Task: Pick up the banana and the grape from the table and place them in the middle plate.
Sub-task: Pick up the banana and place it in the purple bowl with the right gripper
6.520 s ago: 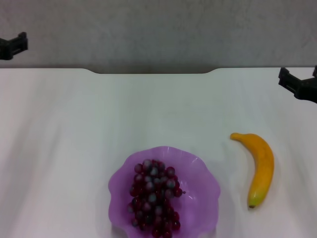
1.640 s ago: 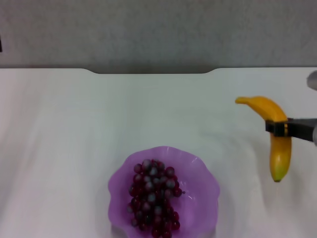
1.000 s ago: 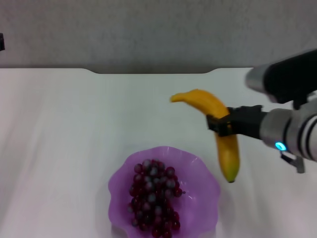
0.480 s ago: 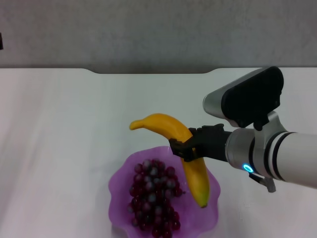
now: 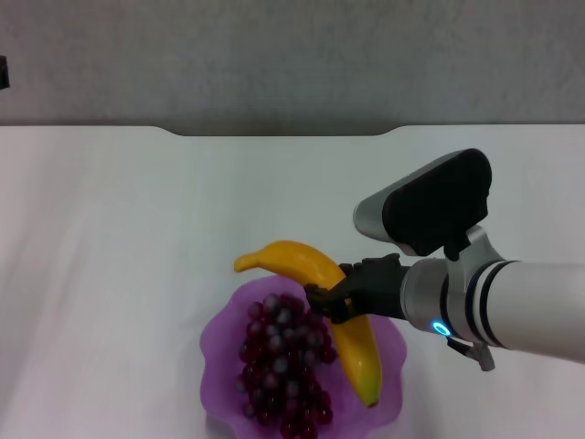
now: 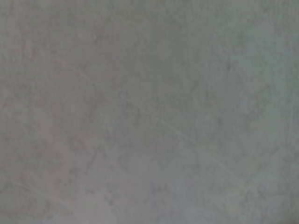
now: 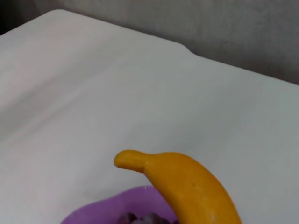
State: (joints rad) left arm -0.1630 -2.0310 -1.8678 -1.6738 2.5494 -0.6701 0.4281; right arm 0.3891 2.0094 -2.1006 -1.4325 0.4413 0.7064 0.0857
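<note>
The plain white flat table [image 5: 137, 238] bears the translucent light-purple, wavy-rimmed middle plate [image 5: 219, 334] near its near edge, with the long bunch of dark red-purple grapes [image 5: 279, 361] already in it. The right gripper [image 5: 327, 304], jaws clamped on the curved yellow-orange banana [image 5: 352, 343], holds it over the plate's right half. Released here, the banana could roll off the grapes or tip over the right rim.

Surface finishes at the plate.
You are looking at a smooth, glossy banana [image 5: 343, 315] showing a waxy sheen; small shiny grape [image 5: 281, 361] beads, some wearing a greyish bloom, are lying in the translucent plastic middle plate [image 5: 219, 340]. The table [image 5: 137, 238] is presenting a matt white face, and the right gripper [image 5: 327, 302] is showing matt black fingers.
</note>
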